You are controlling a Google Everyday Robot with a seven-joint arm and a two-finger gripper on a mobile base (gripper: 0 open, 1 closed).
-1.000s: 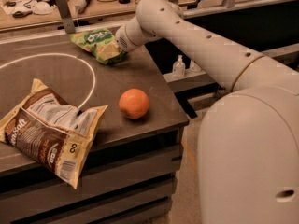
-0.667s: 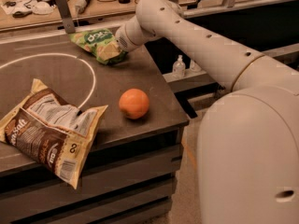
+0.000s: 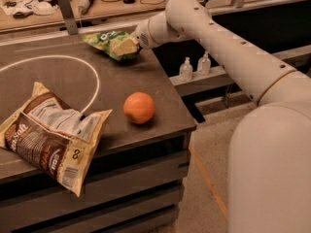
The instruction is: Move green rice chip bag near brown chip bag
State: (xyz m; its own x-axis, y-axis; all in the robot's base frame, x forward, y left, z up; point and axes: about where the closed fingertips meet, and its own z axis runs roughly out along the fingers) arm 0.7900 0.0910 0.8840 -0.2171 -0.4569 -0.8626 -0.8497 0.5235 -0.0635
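Observation:
The green rice chip bag (image 3: 106,39) is at the far right part of the dark table, crumpled at its right end. My gripper (image 3: 124,46) is at that right end, with its pale fingers closed on the bag, low over the table top. The brown chip bag (image 3: 48,135) lies at the front left and hangs partly over the table's front edge. The two bags are far apart.
An orange fruit (image 3: 139,108) sits near the table's front right corner. A white circle line (image 3: 92,76) is drawn on the dark table (image 3: 160,89). Two small bottles (image 3: 194,66) stand on a ledge to the right. A cluttered bench (image 3: 43,6) is behind.
The gripper and the green bag have shifted slightly to the right and the bag looks a little raised. The brown bag and the orange have not moved.

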